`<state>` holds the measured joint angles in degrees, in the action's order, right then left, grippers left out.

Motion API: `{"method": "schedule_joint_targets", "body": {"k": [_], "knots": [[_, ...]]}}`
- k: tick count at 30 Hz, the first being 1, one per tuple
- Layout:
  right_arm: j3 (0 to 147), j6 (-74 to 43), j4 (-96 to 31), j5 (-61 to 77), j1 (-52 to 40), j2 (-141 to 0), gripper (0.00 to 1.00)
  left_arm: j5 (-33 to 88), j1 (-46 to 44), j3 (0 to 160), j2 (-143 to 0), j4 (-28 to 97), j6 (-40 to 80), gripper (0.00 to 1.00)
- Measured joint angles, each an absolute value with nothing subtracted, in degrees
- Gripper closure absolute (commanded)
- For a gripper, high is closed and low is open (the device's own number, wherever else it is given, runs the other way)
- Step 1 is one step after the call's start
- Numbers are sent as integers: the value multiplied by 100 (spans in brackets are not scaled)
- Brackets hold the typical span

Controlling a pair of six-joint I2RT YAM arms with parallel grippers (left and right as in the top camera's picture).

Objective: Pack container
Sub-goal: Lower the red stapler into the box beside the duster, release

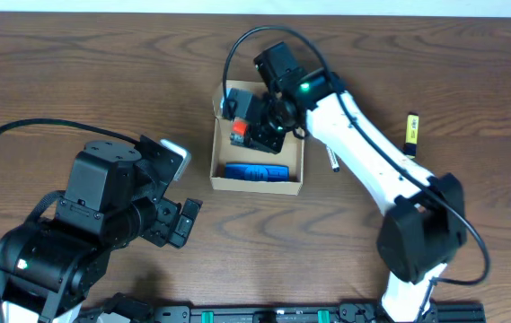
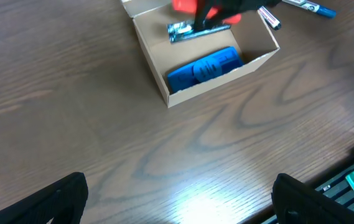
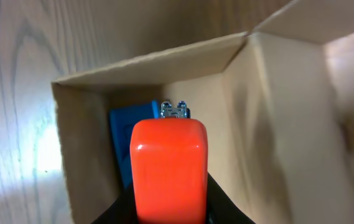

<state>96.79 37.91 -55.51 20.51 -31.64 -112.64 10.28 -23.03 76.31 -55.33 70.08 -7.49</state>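
Observation:
The tan cardboard container (image 1: pixel 257 186) stands open at the table's centre, its flap lid folded back on the far side. A blue block (image 1: pixel 257 171) lies inside along its near wall. My right gripper (image 1: pixel 253 126) is shut on an orange stapler (image 1: pixel 237 131) and holds it over the far part of the box. In the right wrist view the stapler (image 3: pixel 168 168) points into the box (image 3: pixel 276 112), above the blue block (image 3: pixel 122 134). My left gripper (image 2: pixel 180 199) is open and empty over bare table, near the box (image 2: pixel 158 68).
A yellow marker (image 1: pixel 410 133) lies at the right of the table. A thin pen (image 1: pixel 332 160) lies just right of the box. In the left wrist view, a pen (image 2: pixel 269 17) and a blue-capped pen (image 2: pixel 310 7) lie beyond the box. A rail runs along the table's front edge.

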Motion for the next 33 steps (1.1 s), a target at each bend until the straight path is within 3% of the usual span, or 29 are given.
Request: {"method": "schedule_joint_targets", "body": {"k": [16, 17, 19, 21, 33], "knots": [[9668, 4598, -4775, 2084, -3175, -12079, 76, 1028, -2303, 7631, -5533, 7008, -749, 5], [9668, 4619, -4753, 2073, -3175, -12081, 73, 1028, -2303, 7631, -5533, 7008, -749, 5], [9668, 4729, -4718, 2060, -3175, -12081, 50, 1028, -2303, 7631, -5533, 7008, -749, 5], [9668, 4731, -4713, 2051, -3175, -12081, 44, 1028, -2303, 7631, -5533, 7008, -749, 5], [9655, 4403, -4899, 1863, -3175, -11791, 45, 1028, -2303, 7631, -5533, 7011, -749, 5]]}}
